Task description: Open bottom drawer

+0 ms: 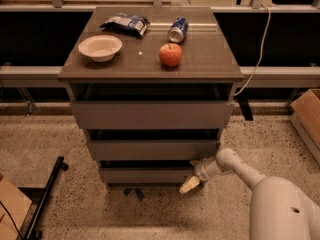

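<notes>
Bottom drawer (145,175) is the lowest front in the cabinet (210,49), just above the floor, under the middle drawer (150,149). Gripper (191,184) sits at the front's lower right corner, touching or just beside it, can't tell which. It's fully open and doesn't have hold of anything. Arm (240,169) reaches in from the right. Apple (170,54) and bowl (100,47) on top.

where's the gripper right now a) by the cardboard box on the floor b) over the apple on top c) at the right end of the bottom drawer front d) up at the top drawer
c: the gripper sits low at the right end of the bottom drawer, well below the apple on the cabinet top.
</notes>
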Available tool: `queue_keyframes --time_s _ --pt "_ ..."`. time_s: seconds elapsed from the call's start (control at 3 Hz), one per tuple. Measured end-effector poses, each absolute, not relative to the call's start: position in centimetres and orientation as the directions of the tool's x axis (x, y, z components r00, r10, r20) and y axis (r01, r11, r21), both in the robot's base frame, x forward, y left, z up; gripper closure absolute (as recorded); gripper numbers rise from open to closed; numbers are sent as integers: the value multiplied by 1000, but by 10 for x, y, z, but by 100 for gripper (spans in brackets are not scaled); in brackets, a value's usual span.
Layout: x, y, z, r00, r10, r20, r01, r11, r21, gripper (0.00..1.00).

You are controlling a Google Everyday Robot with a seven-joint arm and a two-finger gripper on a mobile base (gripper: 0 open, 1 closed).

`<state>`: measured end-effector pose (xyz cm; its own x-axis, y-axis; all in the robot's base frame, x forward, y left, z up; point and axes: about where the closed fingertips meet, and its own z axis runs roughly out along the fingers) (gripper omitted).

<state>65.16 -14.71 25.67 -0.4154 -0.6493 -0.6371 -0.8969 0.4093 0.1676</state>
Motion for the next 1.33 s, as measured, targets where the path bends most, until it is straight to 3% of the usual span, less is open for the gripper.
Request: queue_keyframes --time_s 1.33 --pt "661 -124 223 -410 -641 -649 -896 418 153 0"
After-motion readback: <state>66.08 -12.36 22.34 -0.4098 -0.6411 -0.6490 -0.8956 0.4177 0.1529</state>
